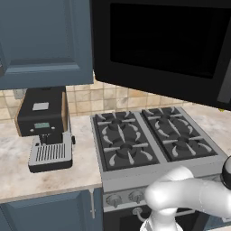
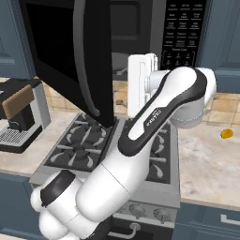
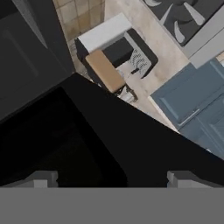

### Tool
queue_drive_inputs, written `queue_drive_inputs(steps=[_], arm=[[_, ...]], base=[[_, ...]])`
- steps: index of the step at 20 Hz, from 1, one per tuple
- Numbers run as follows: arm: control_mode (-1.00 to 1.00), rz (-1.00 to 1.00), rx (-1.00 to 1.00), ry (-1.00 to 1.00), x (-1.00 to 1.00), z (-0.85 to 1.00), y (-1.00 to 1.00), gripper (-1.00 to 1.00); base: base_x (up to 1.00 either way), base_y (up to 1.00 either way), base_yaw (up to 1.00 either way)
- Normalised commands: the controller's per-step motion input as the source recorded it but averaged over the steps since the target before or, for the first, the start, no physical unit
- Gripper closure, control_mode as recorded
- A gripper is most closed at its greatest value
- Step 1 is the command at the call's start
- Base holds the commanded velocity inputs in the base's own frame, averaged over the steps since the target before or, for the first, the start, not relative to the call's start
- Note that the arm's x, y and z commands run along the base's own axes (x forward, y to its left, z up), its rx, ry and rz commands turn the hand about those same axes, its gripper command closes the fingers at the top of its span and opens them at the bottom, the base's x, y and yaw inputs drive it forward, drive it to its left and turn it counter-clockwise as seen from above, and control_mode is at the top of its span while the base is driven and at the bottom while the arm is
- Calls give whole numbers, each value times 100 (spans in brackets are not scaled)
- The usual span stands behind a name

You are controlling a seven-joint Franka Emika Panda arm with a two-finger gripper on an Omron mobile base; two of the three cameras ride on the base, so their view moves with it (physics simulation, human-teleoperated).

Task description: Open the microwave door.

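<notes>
Glossy black, the microwave door (image 2: 70,56) stands swung wide out from the microwave (image 2: 183,33) above the stove (image 1: 153,135), its long curved grey handle bar (image 2: 84,61) facing the right base view and its dark glass window (image 1: 167,38) spread across the left base view. The hand (image 3: 111,178) sits close against the door's black panel with its two fingertips (image 3: 41,178) set wide apart and nothing between them. On the marbled surface (image 1: 13,171) left of the stove rests the coffee machine (image 1: 45,126), and a small orange thing (image 2: 227,133) lies on the surface to the right.
</notes>
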Motion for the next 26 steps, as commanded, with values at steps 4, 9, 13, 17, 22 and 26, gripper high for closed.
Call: queue_drive_inputs(steps=[4, 9, 13, 17, 22, 26], arm=[[-100, 0, 0, -1, -62, 12, 19, -100], [-100, 0, 0, 0, -73, 13, 19, -100], [-100, 0, -4, 0, -36, 1, 84, -100], [-100, -4, -16, 0, -1, 0, 100, -100], [-100, -15, -25, 0, 0, 0, 100, -100], [-100, -24, -13, -1, -41, 0, 100, -100]], base=[[0, 0, 0], [0, 0, 0], [0, 0, 0], [0, 0, 0], [0, 0, 0], [0, 0, 0]])
